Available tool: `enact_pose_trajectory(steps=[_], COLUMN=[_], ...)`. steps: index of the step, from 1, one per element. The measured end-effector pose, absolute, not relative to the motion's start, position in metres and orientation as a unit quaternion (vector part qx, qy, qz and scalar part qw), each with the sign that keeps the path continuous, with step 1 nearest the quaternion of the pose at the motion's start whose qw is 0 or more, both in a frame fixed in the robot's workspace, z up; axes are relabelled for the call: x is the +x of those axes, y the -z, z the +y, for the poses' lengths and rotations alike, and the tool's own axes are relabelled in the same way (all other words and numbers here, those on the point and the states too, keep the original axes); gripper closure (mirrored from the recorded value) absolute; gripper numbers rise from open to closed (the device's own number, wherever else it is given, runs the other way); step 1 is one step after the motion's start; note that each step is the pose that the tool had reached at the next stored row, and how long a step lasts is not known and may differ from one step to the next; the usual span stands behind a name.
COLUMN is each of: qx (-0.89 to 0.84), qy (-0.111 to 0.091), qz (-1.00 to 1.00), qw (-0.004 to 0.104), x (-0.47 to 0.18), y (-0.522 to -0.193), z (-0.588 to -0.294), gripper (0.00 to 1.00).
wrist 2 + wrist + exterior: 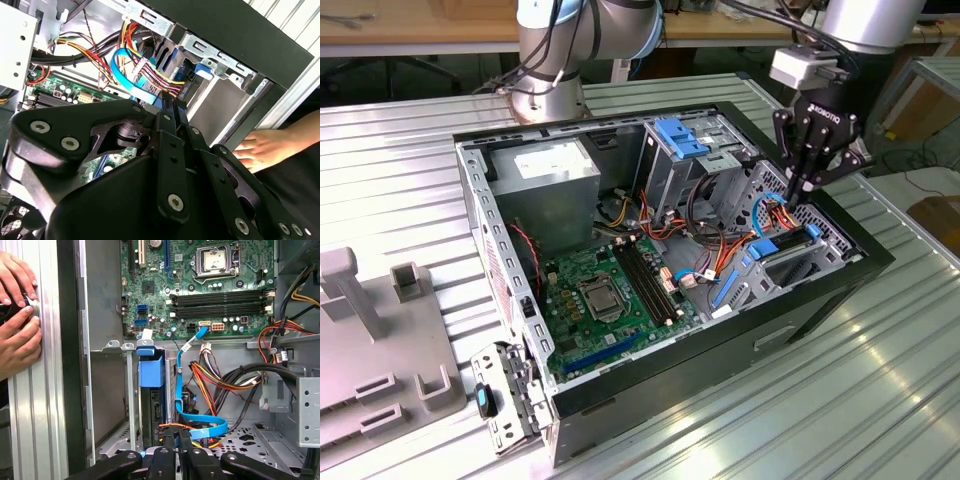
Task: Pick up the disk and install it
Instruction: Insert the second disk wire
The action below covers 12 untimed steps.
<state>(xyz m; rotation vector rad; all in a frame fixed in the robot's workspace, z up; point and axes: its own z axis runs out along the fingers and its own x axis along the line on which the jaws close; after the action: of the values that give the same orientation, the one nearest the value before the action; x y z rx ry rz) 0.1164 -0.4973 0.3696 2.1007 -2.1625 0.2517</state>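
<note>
Open computer case lies on its side on the ribbed metal table, so the drive bays face up and can be reached from above; motherboard sits flat in the middle of the case.

The disk stands on edge in the grey drive cage at the exterior view's right end of the case; its blue carrier shows in the first wrist view, set in the slot between the cage walls, with a blue data cable curving just beside it. Judgement: disk looks seated or nearly so; full depth cannot be told.

Gripper hangs vertically over the cage, wrist above, pointing straight down at the end of the disk; fingers appear drawn together, close-set, tips beside the disk's end, by the cables, not pinching the carrier; whether they press on it or on the disk cannot be told.

A person's hands rest on the table, just outside the case wall.
</note>
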Motion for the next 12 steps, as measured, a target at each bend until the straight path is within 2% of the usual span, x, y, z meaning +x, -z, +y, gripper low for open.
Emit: enact_pose_trajectory(steps=[5, 6, 9, 12], qx=[0.693, 0.693, 0.693, 0.693], qy=[-0.084, -0.084, -0.085, -0.085], qz=[-0.713, -0.713, -0.713, -0.713], qw=[0.059, 0.059, 0.059, 0.06], x=[0.1164, 0.1164, 0.1164, 0.1164], y=[-0.3674, -0.3668, -0.3654, -0.3641], z=[-0.4973, -0.4973, -0.4973, -0.4973], gripper=[0.82, 0.74, 0.74, 0.84])
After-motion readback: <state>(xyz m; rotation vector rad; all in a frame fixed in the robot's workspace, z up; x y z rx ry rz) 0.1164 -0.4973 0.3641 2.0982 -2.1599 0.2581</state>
